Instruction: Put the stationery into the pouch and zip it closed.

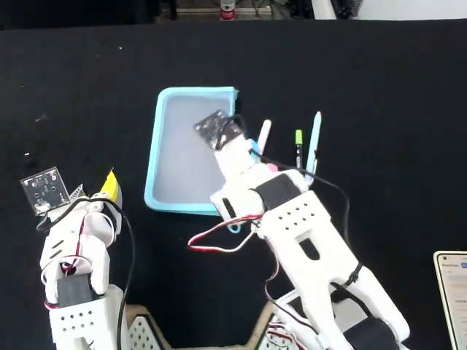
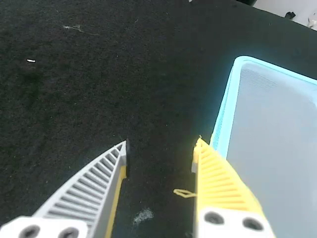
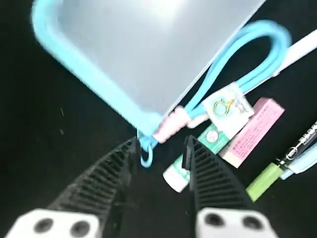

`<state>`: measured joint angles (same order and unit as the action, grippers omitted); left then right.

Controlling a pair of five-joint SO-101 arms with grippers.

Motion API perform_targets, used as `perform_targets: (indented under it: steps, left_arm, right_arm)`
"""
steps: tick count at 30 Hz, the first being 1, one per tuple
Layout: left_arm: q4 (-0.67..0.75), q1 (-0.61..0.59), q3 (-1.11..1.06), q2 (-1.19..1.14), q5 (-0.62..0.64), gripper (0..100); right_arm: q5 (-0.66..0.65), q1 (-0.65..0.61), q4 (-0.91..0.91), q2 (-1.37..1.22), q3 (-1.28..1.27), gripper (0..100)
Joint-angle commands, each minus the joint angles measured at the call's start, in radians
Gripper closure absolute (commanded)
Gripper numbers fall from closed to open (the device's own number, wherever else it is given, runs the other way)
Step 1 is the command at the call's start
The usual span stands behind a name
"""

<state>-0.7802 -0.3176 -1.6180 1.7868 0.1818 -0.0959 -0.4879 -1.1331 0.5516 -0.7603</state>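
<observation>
The light-blue pouch (image 1: 186, 149) lies flat on the black table. Its zip pull ring (image 3: 146, 156) and pink slider (image 3: 171, 126) sit at one corner, and my right gripper (image 3: 159, 148) is open with the ring between its fingertips. Beside that corner lie a pink eraser (image 3: 255, 131), a green-and-white glue stick (image 3: 193, 158), a green marker (image 3: 265, 178) and a white pen (image 3: 302, 47). A blue loop strap (image 3: 247, 64) with a tag trails from the slider. My left gripper (image 2: 161, 148) is open over bare table, just left of the pouch (image 2: 267, 139).
In the high view the white pen (image 1: 263, 135), green marker (image 1: 298, 146) and a light-blue pen (image 1: 314, 142) lie right of the pouch, partly under the right arm (image 1: 292, 211). A phone-like device (image 1: 452, 292) lies at the right edge.
</observation>
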Motion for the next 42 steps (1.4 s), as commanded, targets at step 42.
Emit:
perform_targets:
  steps: [42]
  left_arm:
    - [0.015, 0.004, 0.012, 0.009, 0.006, 83]
  right_arm:
    - [0.118, 0.028, 0.546, 0.159, -0.384, 85.7]
